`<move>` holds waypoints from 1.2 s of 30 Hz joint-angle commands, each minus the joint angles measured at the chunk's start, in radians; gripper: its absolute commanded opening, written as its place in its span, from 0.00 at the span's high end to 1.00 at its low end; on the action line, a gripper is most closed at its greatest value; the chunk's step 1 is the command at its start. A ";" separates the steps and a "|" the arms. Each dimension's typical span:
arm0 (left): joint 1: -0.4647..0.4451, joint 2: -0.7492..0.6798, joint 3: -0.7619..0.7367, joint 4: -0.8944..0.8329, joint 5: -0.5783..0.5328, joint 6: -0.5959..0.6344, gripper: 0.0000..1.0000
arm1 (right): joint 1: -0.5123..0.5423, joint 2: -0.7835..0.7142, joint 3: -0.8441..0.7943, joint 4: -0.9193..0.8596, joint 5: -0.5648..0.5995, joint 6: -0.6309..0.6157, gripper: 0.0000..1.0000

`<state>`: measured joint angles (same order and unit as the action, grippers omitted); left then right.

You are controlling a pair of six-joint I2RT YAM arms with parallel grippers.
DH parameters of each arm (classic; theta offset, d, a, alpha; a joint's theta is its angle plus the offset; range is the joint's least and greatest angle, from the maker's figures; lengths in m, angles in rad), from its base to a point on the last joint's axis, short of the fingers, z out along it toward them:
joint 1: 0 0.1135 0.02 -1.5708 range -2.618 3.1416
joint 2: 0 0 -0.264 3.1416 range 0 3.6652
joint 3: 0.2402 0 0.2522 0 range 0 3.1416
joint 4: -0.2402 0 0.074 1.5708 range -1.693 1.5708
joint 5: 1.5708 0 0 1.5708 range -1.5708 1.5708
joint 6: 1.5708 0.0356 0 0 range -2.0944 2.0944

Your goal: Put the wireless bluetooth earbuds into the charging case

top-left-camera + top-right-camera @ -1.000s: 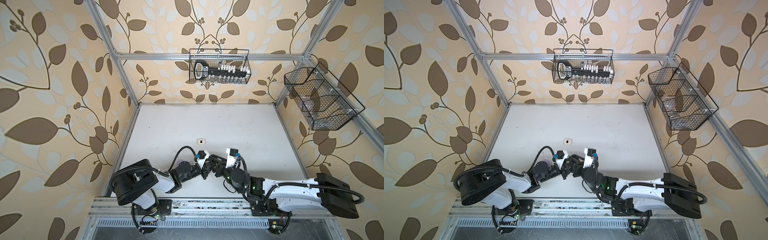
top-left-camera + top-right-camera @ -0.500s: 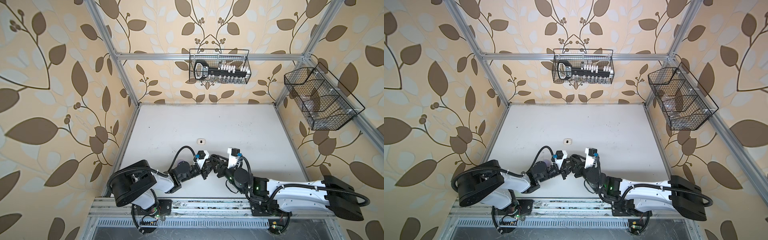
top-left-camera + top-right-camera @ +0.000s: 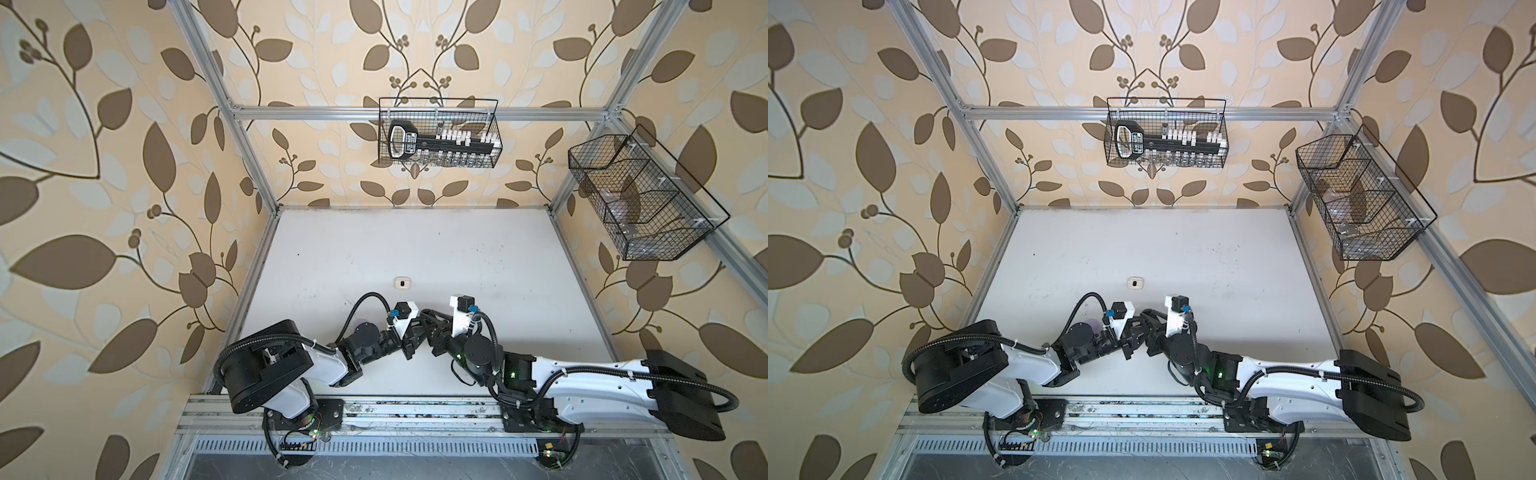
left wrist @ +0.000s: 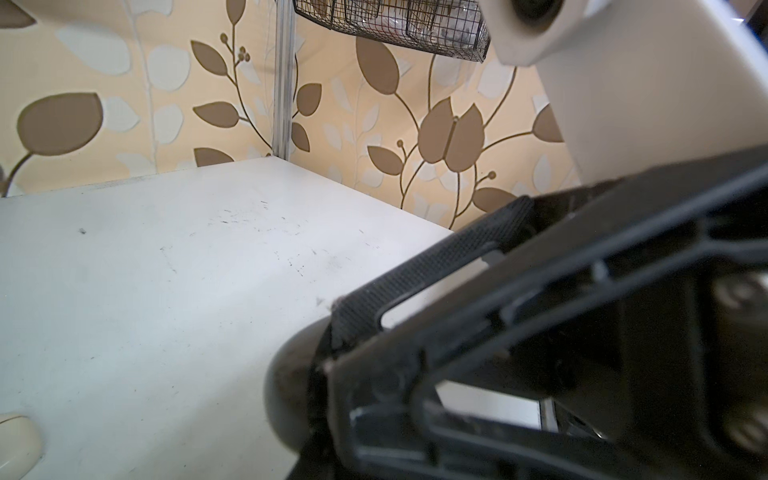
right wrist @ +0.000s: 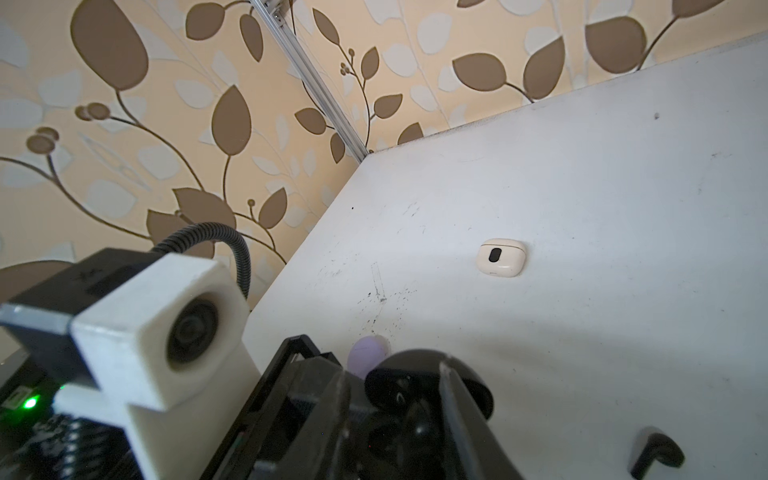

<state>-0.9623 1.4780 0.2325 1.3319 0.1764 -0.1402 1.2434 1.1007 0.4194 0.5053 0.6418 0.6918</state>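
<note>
**Both claws meet at black case, near centre**

1 white table (image 3: 415,249), bare over most of it.

2 arms: left arm (image 3: 291,370) and right arm (image 3: 582,378) both reach in from the near edge. Their tips meet near the middle in both top views.

2 wire baskets on the frame: far basket (image 3: 436,99) on the back rail, right basket (image 3: 681,170) on the right rail.

2 claws. The left gripper (image 3: 410,343) is closed. As far as the wrist views show, it clamps the black case (image 5: 428,382) from the side. The right gripper (image 3: 424,328) has a finger (image 5: 453,399) standing against the case, with the case between its jaws. Can't tell whether it is gripping or just around it.

3 cases:
- The black case sits at the claw tips and looks open. What is inside is too dark to read, and the arms hide it from the top views.
- The white case (image 3: 402,283) lies flat and shut on the table. It is left of centre, farther out than the claws and apart from them.
- The lavender case (image 5: 368,355) is just beyond the black one and mostly hidden. It shows as a small lavender patch by the left wrist in a top view (image 3: 1092,323).

1 earbud in view: the black earbud (image 5: 656,455) lies loose on the table near the black case, not touching it. It shows only in the right wrist view.
</note>
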 commanded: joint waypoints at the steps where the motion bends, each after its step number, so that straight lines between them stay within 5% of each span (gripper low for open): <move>1: -0.013 -0.033 0.004 0.090 0.059 0.030 1.00 | 0.010 0.019 0.049 0.000 -0.103 -0.059 0.64; 27: -0.013 -0.176 0.016 -0.016 0.320 0.056 1.00 | 0.010 -0.198 -0.038 -0.006 -0.399 -0.425 0.53; 36: -0.013 -0.178 0.014 -0.023 0.346 0.067 1.00 | 0.010 -0.303 -0.073 -0.046 -0.359 -0.457 0.50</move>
<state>-0.9546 1.3186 0.2153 1.2827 0.4011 -0.1139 1.2469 0.8261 0.3580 0.4511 0.3187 0.2672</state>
